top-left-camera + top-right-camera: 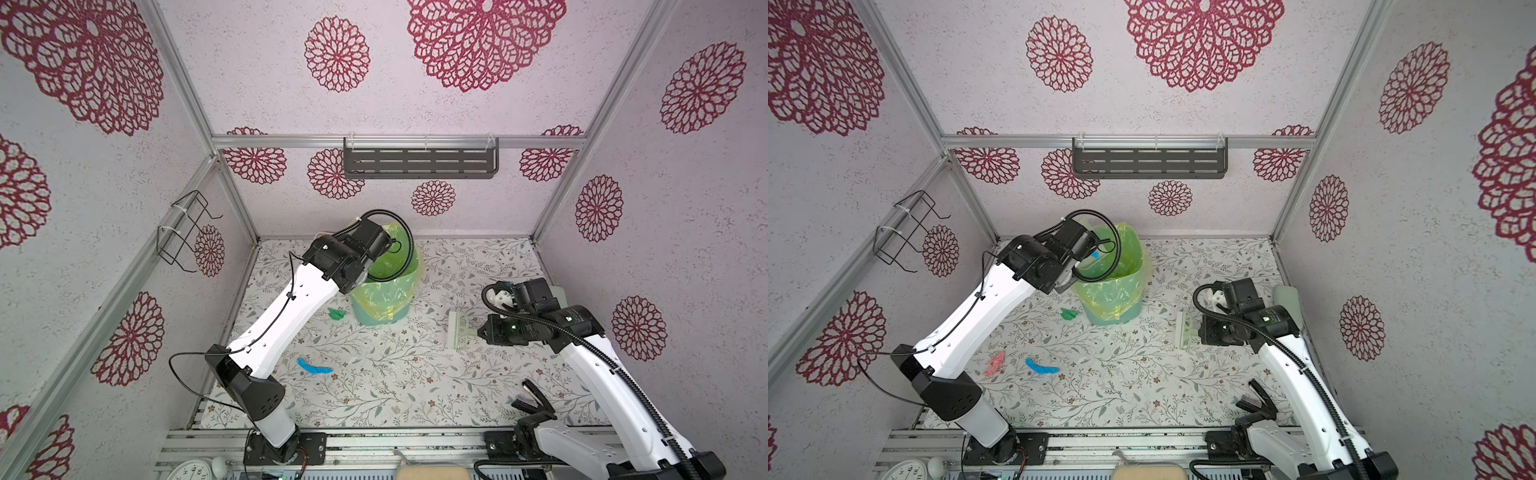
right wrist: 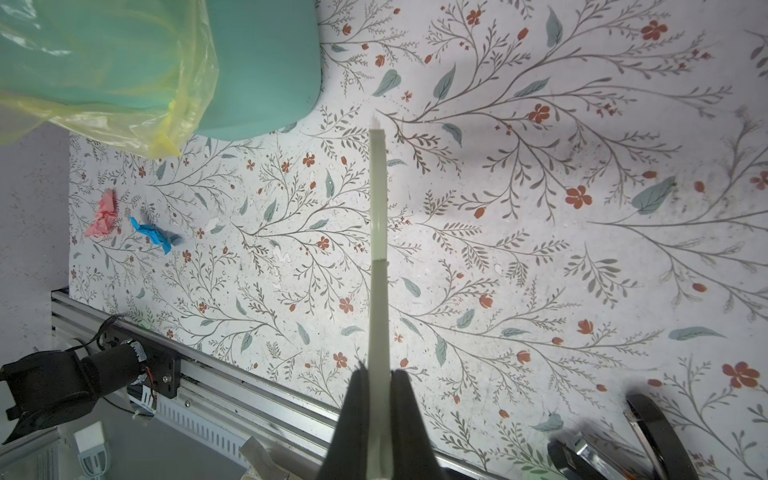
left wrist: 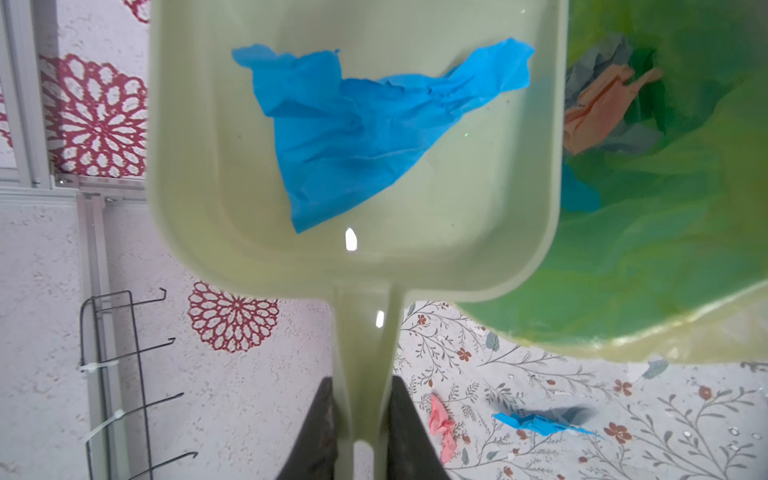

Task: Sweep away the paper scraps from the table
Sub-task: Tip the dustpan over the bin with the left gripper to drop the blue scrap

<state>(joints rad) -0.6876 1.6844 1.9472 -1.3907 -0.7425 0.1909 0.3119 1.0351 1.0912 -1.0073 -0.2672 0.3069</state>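
My left gripper is shut on the handle of a pale green dustpan, held above the lined bin. A crumpled blue paper scrap lies in the pan. More scraps, pink among them, lie inside the bin. On the table lie a green scrap beside the bin, a blue scrap and a pink scrap; in a top view my left arm hides the pink one. My right gripper is shut on a small pale brush near the table's right side.
The teal bin with its yellow-green liner stands at the back middle. A black slotted shelf hangs on the back wall and a wire rack on the left wall. A black clip-like object lies at front right.
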